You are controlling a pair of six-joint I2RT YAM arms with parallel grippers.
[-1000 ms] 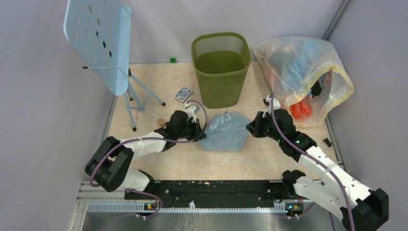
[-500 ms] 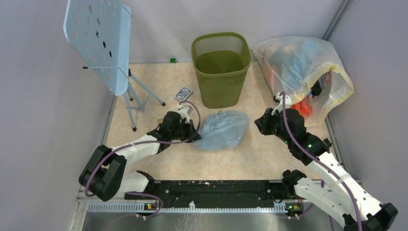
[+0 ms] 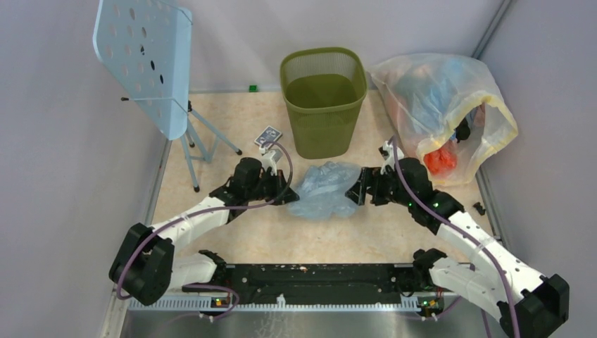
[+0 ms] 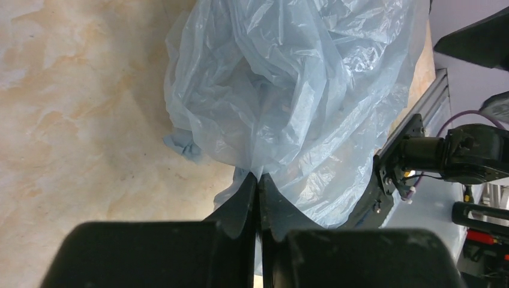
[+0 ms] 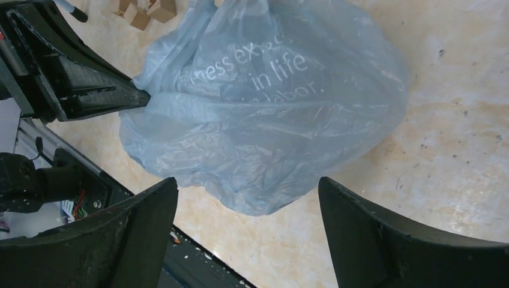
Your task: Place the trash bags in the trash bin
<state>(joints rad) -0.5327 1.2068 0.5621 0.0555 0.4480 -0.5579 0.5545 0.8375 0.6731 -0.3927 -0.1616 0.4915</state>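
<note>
The trash bag (image 3: 325, 189), pale blue and crinkly with white lettering, lies on the beige floor in front of the olive-green trash bin (image 3: 324, 98). My left gripper (image 3: 290, 198) is at the bag's left edge. In the left wrist view its jaws (image 4: 259, 176) are pressed together on a fold of the trash bag (image 4: 288, 90). My right gripper (image 3: 356, 194) is open at the bag's right edge. Seen from the right wrist, the right gripper (image 5: 247, 180) hangs with its fingers spread wide just short of the bag (image 5: 264, 108) and nothing between them. The left gripper (image 5: 141, 96) shows there pinching the far side.
A big clear-yellowish sack (image 3: 443, 105) of coloured items stands right of the bin. A pale blue perforated panel on a tripod (image 3: 144, 60) fills the back left. A card box (image 3: 267, 135) and a small brown block (image 3: 234, 177) lie near the left arm. The black base rail (image 3: 310, 274) runs along the near edge.
My right gripper has opened wide; it drew back to the right, then came back to the bag's right edge. The left gripper rose a little.
</note>
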